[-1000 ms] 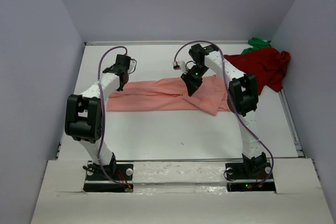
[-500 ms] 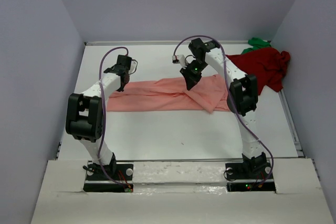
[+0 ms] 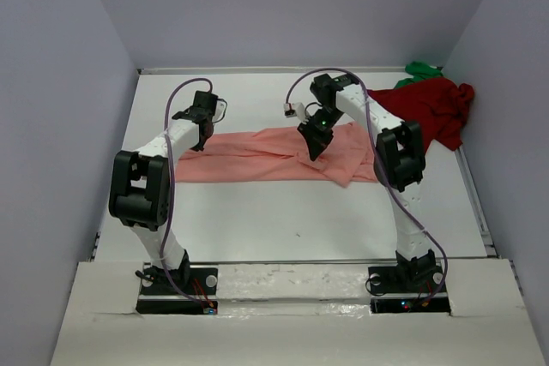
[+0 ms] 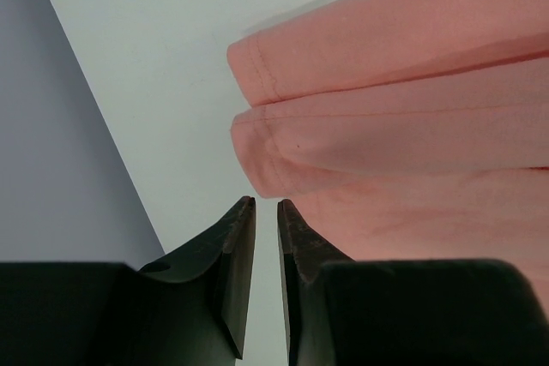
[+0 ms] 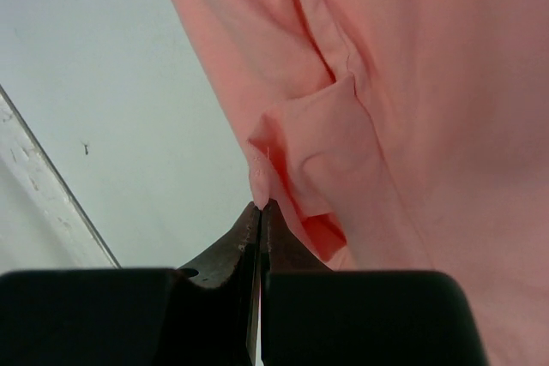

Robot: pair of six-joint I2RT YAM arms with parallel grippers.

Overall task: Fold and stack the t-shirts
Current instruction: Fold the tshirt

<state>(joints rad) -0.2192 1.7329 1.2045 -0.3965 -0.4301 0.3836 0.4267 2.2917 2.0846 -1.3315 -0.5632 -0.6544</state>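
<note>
A salmon-pink t-shirt [image 3: 257, 156] lies in a long folded band across the middle of the table. My right gripper [image 3: 313, 150] is over its right part, shut on a small pinched fold of that shirt [image 5: 412, 83] right at the fingertips [image 5: 262, 205]. At the band's left end, my left gripper [image 3: 201, 137] points down. Its jaws [image 4: 266, 203] stand a narrow gap apart with bare table showing between them, and the shirt's hemmed edge [image 4: 283, 152] lies just ahead of the tips. A dark red t-shirt [image 3: 433, 109] is crumpled at the back right, with a bright green t-shirt [image 3: 422, 69] peeking out behind it.
Grey walls enclose the white table [image 3: 283, 220] on the left, back and right. A raised rim [image 3: 476, 203] runs along the right edge. Both arm bases sit at the near edge.
My right gripper rose slightly toward the back with the pinched cloth, then came back down and nearer; the shirt's right part shifted with it. The left gripper barely moved.
</note>
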